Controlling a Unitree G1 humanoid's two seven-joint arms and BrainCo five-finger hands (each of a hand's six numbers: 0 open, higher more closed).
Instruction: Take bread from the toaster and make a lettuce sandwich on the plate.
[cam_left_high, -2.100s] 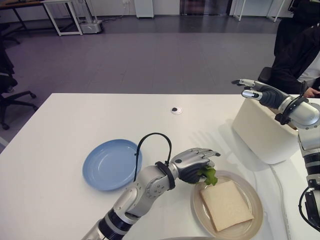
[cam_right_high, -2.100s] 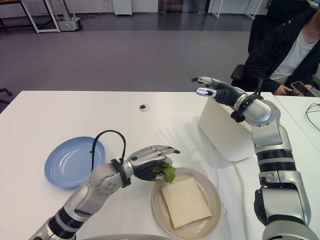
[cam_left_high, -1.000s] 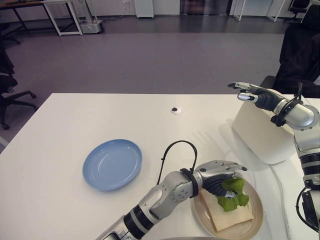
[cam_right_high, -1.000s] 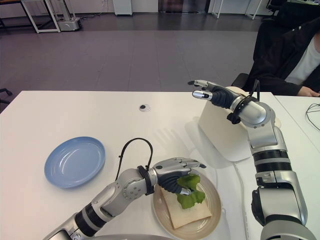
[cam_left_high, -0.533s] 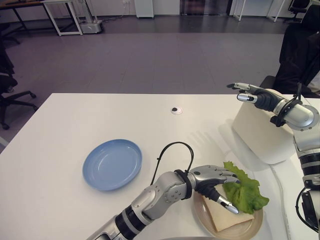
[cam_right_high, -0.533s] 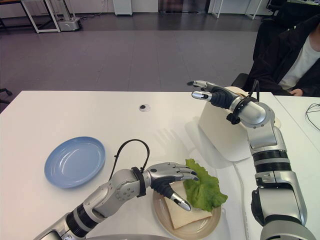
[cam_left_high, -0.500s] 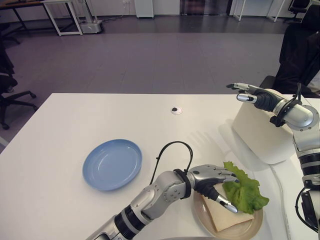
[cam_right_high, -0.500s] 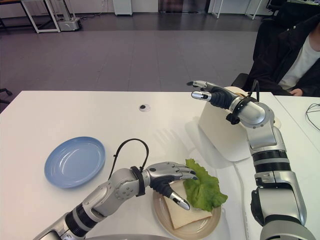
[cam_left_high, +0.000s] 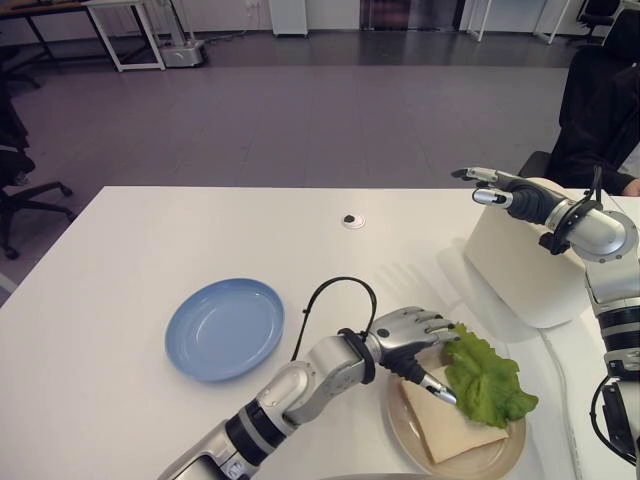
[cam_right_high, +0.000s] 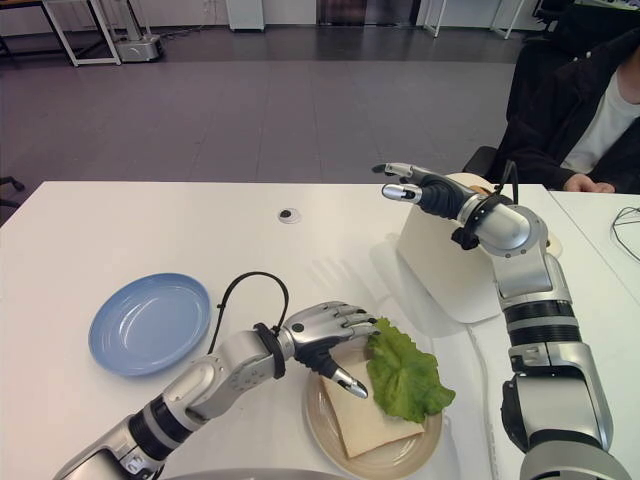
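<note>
bread (cam_left_high: 447, 428): one slice, flat on the tan plate (cam_right_high: 313, 418), toward the plate's near side
lettuce (cam_left_high: 485, 378): one leaf, spread over the slice's far right part, its right edge hanging past the plate's right rim
left hand (cam_left_high: 405, 345): low over the plate's left rim, palm down; fingers apart and lightly bent, gripping nothing; thumb points across the bread, the other tips just beside the leaf's left edge, contact cannot tell
toaster (cam_left_high: 520, 270): white box, beyond and right of the plate, near it but apart
right hand (cam_left_high: 495, 188): raised above the toaster's top far-left corner, so well beyond the plate; fingers straight and spread, holding nothing
blue plate (cam_left_high: 225, 328): left of the tan plate, well apart, the left forearm between them
black disc (cam_left_high: 351, 220): small, far beyond the plate's left side
bench (cam_left_high: 130, 260): white, carries both plates and the toaster
</note>
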